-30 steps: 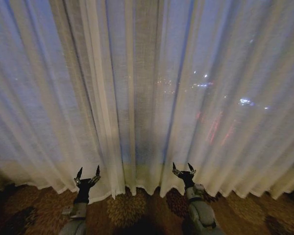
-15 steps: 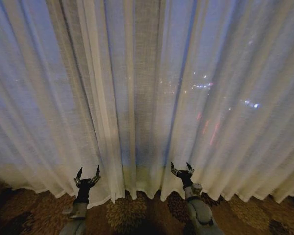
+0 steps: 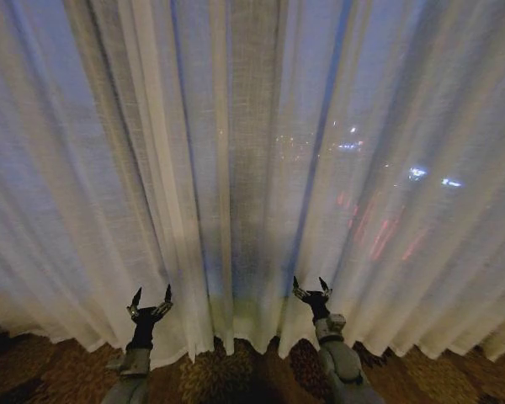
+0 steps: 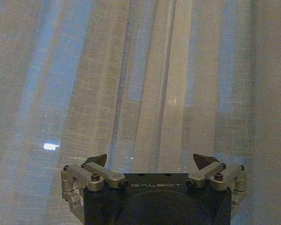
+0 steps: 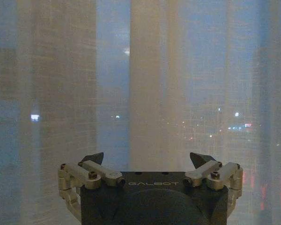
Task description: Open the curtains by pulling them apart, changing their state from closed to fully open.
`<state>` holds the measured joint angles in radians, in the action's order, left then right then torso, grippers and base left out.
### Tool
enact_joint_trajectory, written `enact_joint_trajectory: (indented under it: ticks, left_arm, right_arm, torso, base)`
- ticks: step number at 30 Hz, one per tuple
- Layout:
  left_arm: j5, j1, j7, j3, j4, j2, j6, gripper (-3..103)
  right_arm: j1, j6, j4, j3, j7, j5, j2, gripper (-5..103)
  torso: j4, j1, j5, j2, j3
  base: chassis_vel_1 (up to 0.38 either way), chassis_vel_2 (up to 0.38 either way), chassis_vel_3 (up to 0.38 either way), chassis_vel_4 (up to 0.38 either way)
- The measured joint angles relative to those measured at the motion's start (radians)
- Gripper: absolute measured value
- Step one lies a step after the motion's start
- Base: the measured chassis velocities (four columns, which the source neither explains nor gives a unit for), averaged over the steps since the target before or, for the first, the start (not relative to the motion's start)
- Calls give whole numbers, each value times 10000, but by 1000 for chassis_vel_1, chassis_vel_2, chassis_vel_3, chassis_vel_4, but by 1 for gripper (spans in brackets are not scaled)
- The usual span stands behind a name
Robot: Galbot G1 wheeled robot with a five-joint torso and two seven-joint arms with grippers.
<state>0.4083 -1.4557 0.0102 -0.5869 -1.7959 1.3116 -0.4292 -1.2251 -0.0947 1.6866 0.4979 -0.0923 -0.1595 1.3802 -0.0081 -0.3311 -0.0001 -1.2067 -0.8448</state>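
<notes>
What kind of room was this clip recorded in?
Probably a hotel room or bedroom at night. Floor-length sheer curtains hang closed over a large window, city lights glow through the fabric, and a patterned carpet lies below the hem.

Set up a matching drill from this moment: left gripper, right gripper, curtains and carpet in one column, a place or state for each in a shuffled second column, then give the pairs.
Column one:
1. left gripper
2. right gripper
3. curtains
4. carpet

Column two:
A. closed, hanging across the whole window
B. open, raised at the left of the dark middle folds
C. patterned, showing below the wavy hem
D. open, raised at the right of the dark middle folds

Pairs: 1-B, 2-D, 3-A, 4-C
</notes>
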Motion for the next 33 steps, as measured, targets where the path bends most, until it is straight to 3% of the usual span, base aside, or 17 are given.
enact_joint_trajectory:
  ticks: [7,26,27,28,30,32,33]
  left_arm:
    - [0,-6,0,-1,0,0,0,100]
    - [0,-4,0,-1,0,0,0,100]
    - [0,-3,0,0,0,0,0,100]
    - [0,-4,0,-1,0,0,0,100]
    - [0,-3,0,-1,0,0,0,100]
    - [0,-4,0,-1,0,0,0,100]
    - [0,-4,0,-1,0,0,0,100]
  right_arm:
    - [877,252,-630,-228,-488,277,-128,100]
    - [3314,154,-3517,-845,-588,-159,214,100]
    - [3395,93,-3636,-872,-592,-160,235,90]
    - [3436,41,-3705,-888,-592,-152,238,90]
    - [3507,-45,-3818,-899,-588,-130,245,80]
    - [3526,-66,-3845,-901,-581,-125,245,80]
    - [3563,-95,-3892,-904,-564,-117,245,69]
  torso:
    - [1,26,0,-13,9]
    - [2,17,0,-7,5]
    - [1,16,0,-6,4]
    - [1,16,0,-7,5]
    - [1,15,0,-6,5]
    - [1,16,0,-7,4]
    - [1,16,0,-7,5]
  base:
    - [3,3,-4,-1]
    - [0,0,0,0]
    - [0,0,0,0]
    - [0,0,0,0]
    - [0,0,0,0]
    - [0,0,0,0]
    - [0,0,0,0]
